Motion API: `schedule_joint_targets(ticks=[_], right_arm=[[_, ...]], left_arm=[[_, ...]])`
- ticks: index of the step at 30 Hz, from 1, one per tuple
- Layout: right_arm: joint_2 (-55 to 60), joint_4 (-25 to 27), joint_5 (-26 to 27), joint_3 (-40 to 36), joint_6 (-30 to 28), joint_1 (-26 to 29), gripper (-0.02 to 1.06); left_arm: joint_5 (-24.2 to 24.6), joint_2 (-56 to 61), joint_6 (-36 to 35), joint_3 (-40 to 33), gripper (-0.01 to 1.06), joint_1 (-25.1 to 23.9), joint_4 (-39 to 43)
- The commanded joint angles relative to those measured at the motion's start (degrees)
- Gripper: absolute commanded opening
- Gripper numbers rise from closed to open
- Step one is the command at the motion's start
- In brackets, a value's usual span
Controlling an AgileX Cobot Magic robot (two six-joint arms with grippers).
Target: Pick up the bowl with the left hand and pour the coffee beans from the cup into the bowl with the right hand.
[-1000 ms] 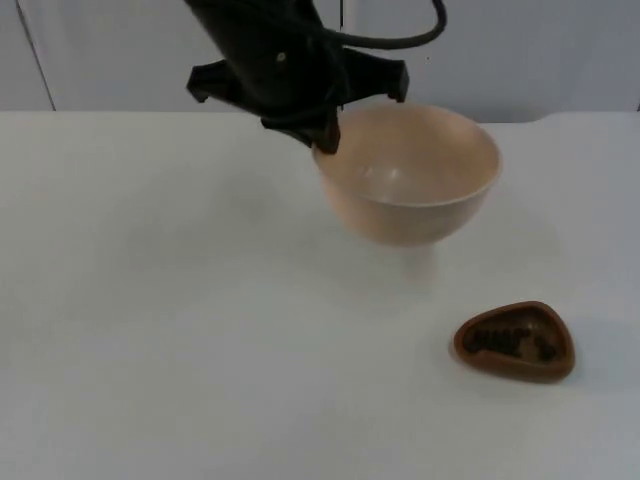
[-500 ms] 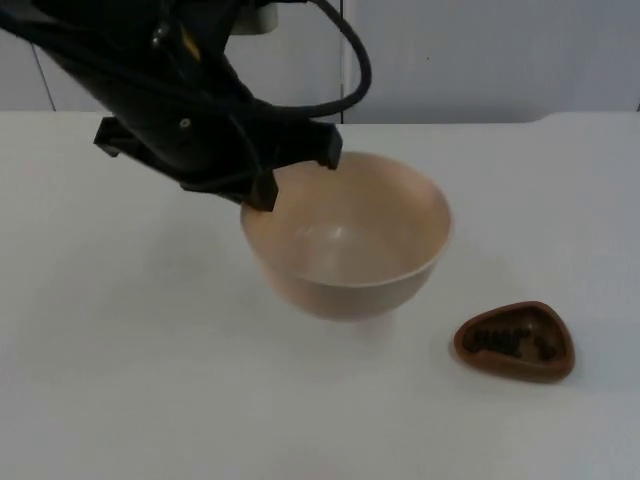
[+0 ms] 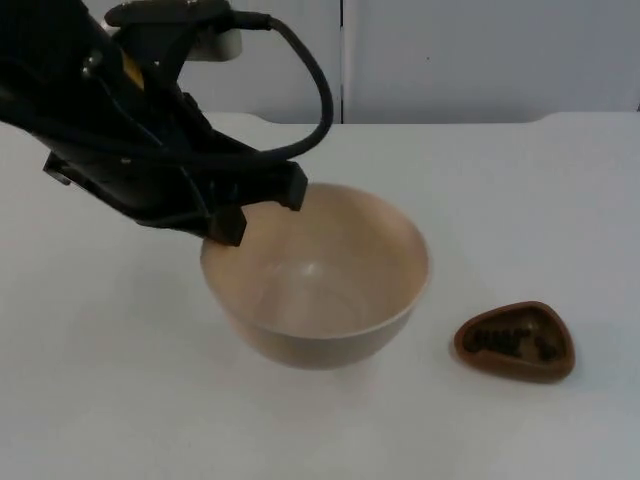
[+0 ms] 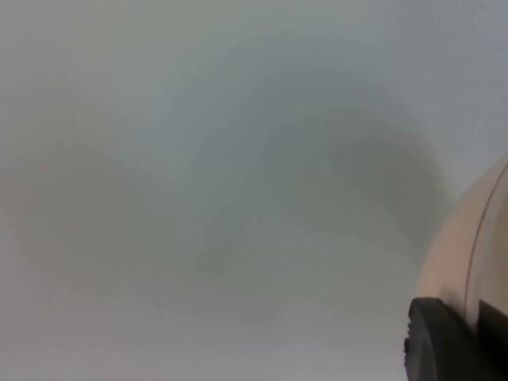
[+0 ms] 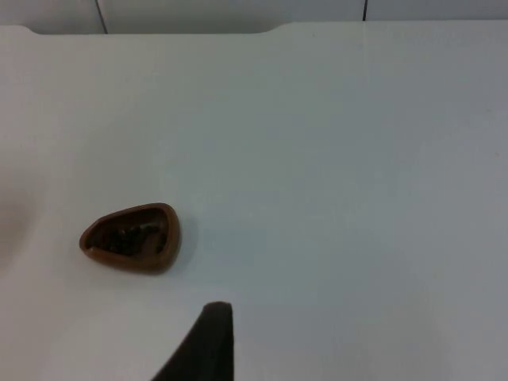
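Observation:
A beige bowl hangs above the middle of the table, empty inside. My left gripper is shut on the bowl's left rim, with the black arm reaching in from the upper left. In the left wrist view the bowl's outer wall rises beside a black fingertip. The brown cup, a rounded triangle with dark coffee beans in it, stands on the table to the right of the bowl. My right gripper waits above the table, well away from the cup.
The white table runs back to the grey partition wall. The bowl's soft shadow lies on the table under it.
My left arm has carried the bowl from the back of the table forward and leftward, nearer the camera. The cup has stayed in place.

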State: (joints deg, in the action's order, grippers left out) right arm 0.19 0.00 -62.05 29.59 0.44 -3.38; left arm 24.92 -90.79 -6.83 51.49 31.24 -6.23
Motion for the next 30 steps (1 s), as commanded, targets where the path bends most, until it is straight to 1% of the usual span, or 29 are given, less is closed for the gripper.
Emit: schedule_joint_targets(ticks=[1, 2, 5, 7, 14, 17, 30], right_arm=[[-0.19, 0.0, 0.27, -0.01, 0.32, 0.33, 1.05], [-0.19, 0.0, 0.27, -0.01, 0.32, 0.33, 1.05], [-0.19, 0.0, 0.27, -0.01, 0.32, 0.33, 1.05], [-0.19, 0.0, 0.27, -0.01, 0.32, 0.33, 1.05], [-0.19, 0.0, 0.27, -0.01, 0.32, 0.33, 1.05], [-0.19, 0.0, 0.27, -0.01, 0.32, 0.33, 1.05], [-0.19, 0.0, 0.41, -0.01, 0.31, 0.33, 1.05]], left_arm=[[-0.17, 0.83, 0.55, -0.28, 0.0, 3.23, 0.95], [-0.17, 0.83, 0.55, -0.28, 0.0, 3.23, 0.95], [0.79, 0.83, 0.55, -0.28, 0.0, 5.6, 1.99], [1.52, 0.83, 0.0, -0.28, 0.0, 5.98, 2.77], [1.77, 1.07, 0.0, -0.28, 0.0, 5.98, 3.49], [3.26, 1.06, 0.0, -0.28, 0.0, 5.98, 3.93], [3.27, 1.06, 0.0, -0.28, 0.0, 5.98, 4.06]])
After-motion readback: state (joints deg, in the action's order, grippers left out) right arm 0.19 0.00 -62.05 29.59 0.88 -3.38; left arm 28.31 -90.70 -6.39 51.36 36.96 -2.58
